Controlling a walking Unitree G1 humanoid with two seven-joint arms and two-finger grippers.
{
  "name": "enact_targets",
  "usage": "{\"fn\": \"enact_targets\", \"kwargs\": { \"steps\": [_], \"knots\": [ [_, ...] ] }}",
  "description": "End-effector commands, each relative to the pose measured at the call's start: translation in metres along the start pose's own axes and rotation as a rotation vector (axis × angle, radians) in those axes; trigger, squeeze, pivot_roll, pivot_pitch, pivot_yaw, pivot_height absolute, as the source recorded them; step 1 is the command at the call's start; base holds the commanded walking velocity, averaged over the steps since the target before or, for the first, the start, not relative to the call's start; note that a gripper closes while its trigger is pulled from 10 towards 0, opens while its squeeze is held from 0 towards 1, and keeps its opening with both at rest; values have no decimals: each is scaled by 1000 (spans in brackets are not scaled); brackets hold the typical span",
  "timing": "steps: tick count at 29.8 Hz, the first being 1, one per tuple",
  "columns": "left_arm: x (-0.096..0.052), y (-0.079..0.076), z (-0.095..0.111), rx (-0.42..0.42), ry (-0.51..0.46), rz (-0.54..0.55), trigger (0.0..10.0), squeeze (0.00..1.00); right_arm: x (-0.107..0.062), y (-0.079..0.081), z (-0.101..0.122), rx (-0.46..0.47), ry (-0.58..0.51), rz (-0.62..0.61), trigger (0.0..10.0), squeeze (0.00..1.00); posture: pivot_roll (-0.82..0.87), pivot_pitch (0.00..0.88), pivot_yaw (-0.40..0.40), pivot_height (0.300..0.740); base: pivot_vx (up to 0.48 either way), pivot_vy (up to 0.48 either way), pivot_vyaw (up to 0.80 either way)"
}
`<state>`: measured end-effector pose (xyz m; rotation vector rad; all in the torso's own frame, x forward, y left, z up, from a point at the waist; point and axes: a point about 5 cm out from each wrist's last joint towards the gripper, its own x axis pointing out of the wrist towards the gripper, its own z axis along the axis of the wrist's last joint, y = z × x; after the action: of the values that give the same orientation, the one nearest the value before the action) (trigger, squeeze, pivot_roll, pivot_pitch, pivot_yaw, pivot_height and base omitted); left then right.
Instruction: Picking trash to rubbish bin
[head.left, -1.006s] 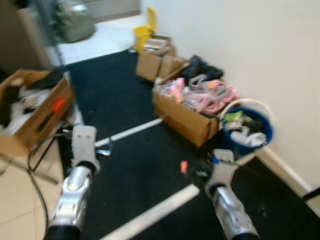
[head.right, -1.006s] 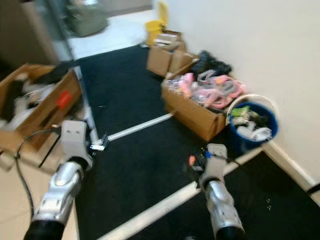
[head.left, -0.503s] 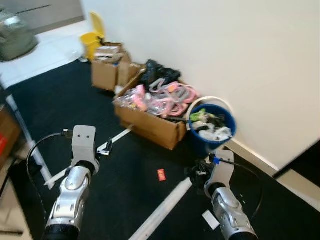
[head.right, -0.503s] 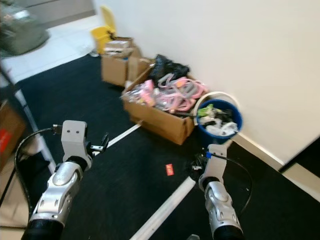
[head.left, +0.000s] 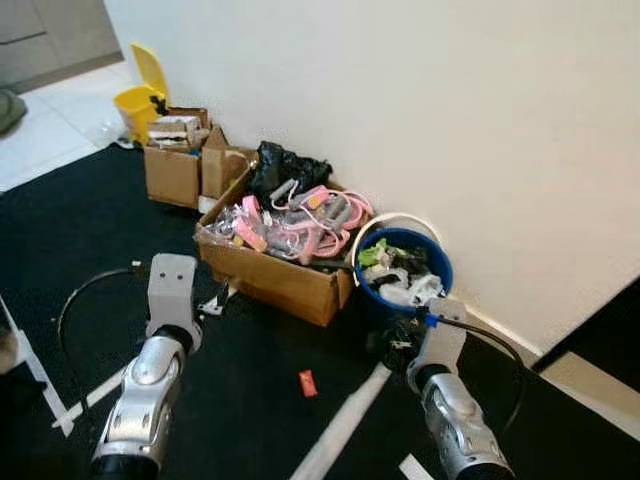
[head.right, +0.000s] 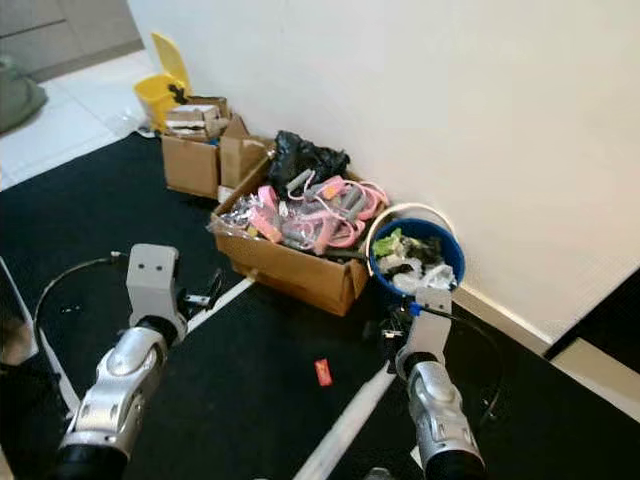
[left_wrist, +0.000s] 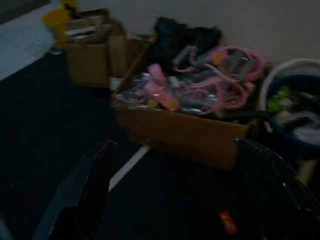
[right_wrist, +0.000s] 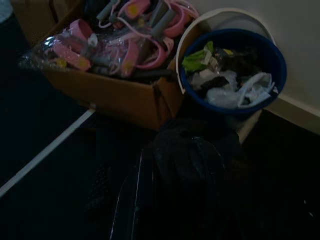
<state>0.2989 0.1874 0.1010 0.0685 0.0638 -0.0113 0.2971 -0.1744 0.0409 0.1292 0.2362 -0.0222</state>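
A blue bucket (head.left: 438, 279) with a white rim stands against the wall, full of crumpled white, green and dark trash. My right gripper (head.left: 394, 339) hovers low just in front of it, shut on a dark crumpled piece of trash (right_wrist: 189, 146). A small red scrap (head.left: 307, 382) lies on the black carpet between my arms. My left gripper (head.left: 214, 299) is open and holds nothing; its fingers (left_wrist: 87, 185) stand wide apart, facing the cardboard box.
A cardboard box (head.left: 283, 283) of pink and grey items sits left of the bucket. Smaller boxes (head.left: 175, 170) and a yellow bin (head.left: 140, 92) stand farther along the wall. White tape strips (head.left: 340, 430) cross the carpet. A white paper bit (head.left: 414, 467) lies near my right arm.
The camera has swung right and closer, so the bucket and box now sit nearer the middle. Both arms have moved and turned; the right gripper still holds the dark trash.
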Motion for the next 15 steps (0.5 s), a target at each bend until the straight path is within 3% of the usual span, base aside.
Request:
{"fn": "enact_targets", "kwargs": {
  "steps": [1, 6, 15],
  "knots": [
    [-2, 0, -1, 9, 9, -2, 10000, 0, -2, -1, -2, -1, 11, 7, 10000, 0, 41, 122, 37, 740, 382, 0, 0],
    [-1, -1, -1, 4, 9, 0, 10000, 0, -1, 4, -1, -61, 5, 47, 10000, 0, 40, 124, 34, 740, 381, 0, 0],
    [0, -2, 0, 1, 7, 3, 10000, 0, 1, 5, 2, -65, 0, 49, 10000, 0, 40, 124, 33, 740, 380, 0, 0]
  ]
}}
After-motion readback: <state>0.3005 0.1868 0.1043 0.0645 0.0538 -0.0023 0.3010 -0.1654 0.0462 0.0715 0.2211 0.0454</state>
